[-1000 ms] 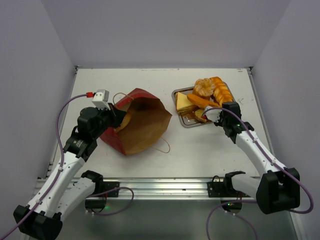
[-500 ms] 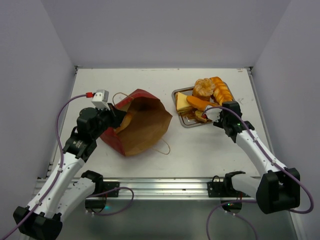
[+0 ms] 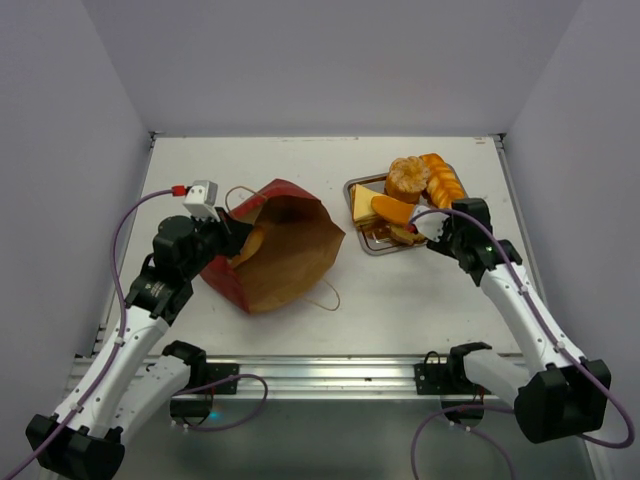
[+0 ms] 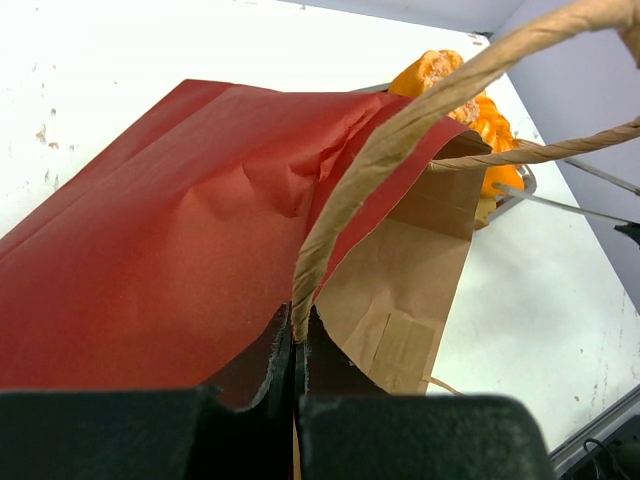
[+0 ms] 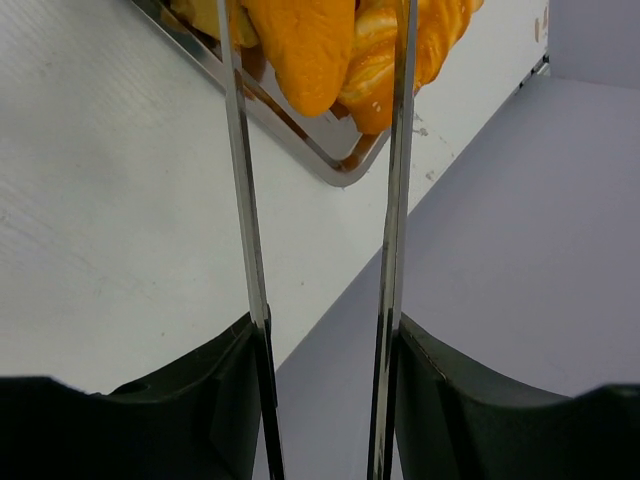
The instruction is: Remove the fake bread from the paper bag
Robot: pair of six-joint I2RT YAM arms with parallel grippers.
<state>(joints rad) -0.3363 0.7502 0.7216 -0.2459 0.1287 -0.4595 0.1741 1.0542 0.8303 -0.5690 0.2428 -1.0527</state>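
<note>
The left gripper pointed toward two o'clock, jaws clamped tight; the right gripper pointed toward ten o'clock, jaws parted.

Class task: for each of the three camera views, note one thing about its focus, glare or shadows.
Top view: even, soft light, everything sharp, only faint shadows by the paper bag. Left wrist view: the bag's string handle is blurred close to the lens, and the table is washed out white. Right wrist view: the bread is out of focus, and the tray rim glints.
</note>
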